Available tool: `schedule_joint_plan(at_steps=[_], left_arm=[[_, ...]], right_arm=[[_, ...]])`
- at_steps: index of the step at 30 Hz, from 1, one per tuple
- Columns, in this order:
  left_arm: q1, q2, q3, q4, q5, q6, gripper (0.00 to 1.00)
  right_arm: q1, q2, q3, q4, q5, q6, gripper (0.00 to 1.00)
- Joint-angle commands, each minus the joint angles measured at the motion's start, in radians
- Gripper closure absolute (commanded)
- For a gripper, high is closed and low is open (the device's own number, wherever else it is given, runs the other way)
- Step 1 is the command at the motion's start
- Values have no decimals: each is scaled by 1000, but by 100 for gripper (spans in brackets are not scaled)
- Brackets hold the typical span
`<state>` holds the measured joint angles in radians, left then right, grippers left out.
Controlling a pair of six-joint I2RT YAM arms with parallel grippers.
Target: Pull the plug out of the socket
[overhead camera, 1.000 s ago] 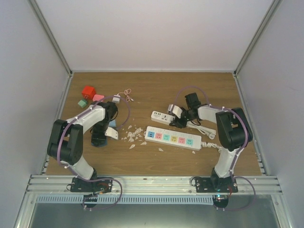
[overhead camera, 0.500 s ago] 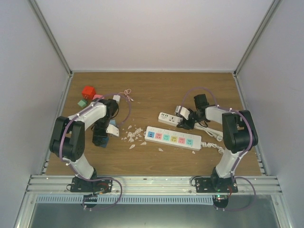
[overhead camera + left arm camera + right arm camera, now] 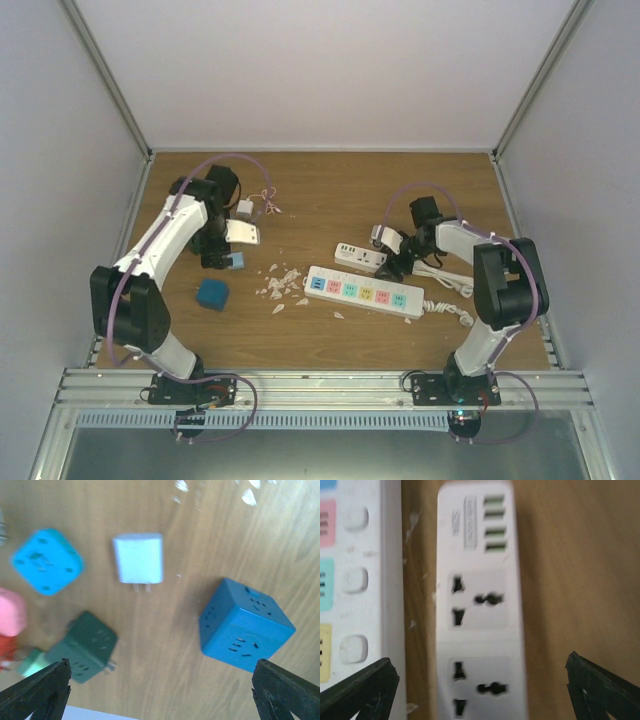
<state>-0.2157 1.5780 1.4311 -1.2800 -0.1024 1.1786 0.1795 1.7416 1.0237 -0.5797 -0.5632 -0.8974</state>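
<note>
A small white power strip (image 3: 480, 610) with two sockets and green USB ports lies under my right gripper (image 3: 480, 690), which is open with a finger on each side. It also shows in the top view (image 3: 358, 256), under the right gripper (image 3: 388, 254). Both sockets in view hold nothing. A white two-prong plug (image 3: 138, 558) lies loose on the table. My left gripper (image 3: 160, 695) is open and empty above bare wood, between a dark blue cube socket (image 3: 245, 625) and a dark green cube (image 3: 87, 646). In the top view the left gripper (image 3: 226, 250) is at the far left.
A long white strip with coloured sockets (image 3: 365, 290) lies just in front of the small one, its cord coiled at the right (image 3: 450, 300). A light blue cube (image 3: 46, 561), a pink block (image 3: 10, 612) and white crumbs (image 3: 280, 280) lie nearby.
My left arm has swung up and away from the dark blue cube, which now lies bare on the table. The small strip and my right gripper have shifted a little to the right.
</note>
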Motion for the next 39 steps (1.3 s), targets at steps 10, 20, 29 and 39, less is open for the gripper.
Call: schedule_joint_plan(at_steps=[10,20,29,39], left_arm=[[135,-74,282,138,494,-171,1],[365,-150,211,487,804,-562,1],[487,-191,-29,707,835,-746,1],[533,-242,-297,844,821,-778,1]], right_arm=[[-11,-218,300,-130,-110,168,0],[-112,-421,300,29,-71,397,0],[-325,-592,56,220,-90,526,1],[-501,-545,-128,297,-189,556,0]])
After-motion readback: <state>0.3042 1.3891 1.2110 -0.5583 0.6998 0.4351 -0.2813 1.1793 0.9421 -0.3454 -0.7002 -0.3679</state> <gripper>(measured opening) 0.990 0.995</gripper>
